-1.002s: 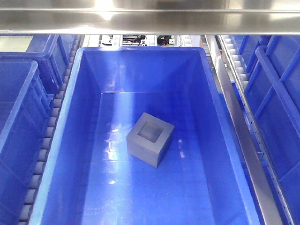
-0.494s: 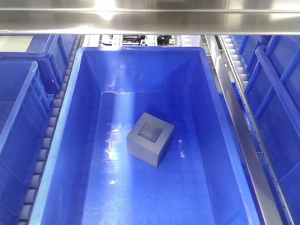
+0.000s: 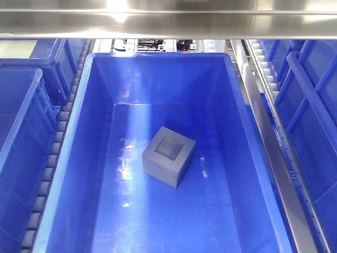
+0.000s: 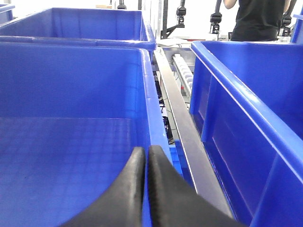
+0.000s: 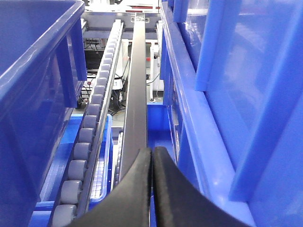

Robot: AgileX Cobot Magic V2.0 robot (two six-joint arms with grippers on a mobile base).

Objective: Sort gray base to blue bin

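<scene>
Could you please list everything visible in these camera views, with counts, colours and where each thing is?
gray base: one, matte gray, on the floor of the blue bin, recessed square window facing up.
blue bin: one, bright blue, centre of the front view, holding only the gray base.
neighbouring bins: several, blue, on both sides of the blue bin; exact count unclear.
roller tracks: gray rollers in rows between the bins.
metal rails: silver, running alongside the bins; a metal bar crosses the top of the front view.
person: one, black shirt, far background of the left wrist view.
left gripper: black fingers shut, empty, above a bin's edge.
right gripper: black fingers shut, empty, above a rail.
</scene>
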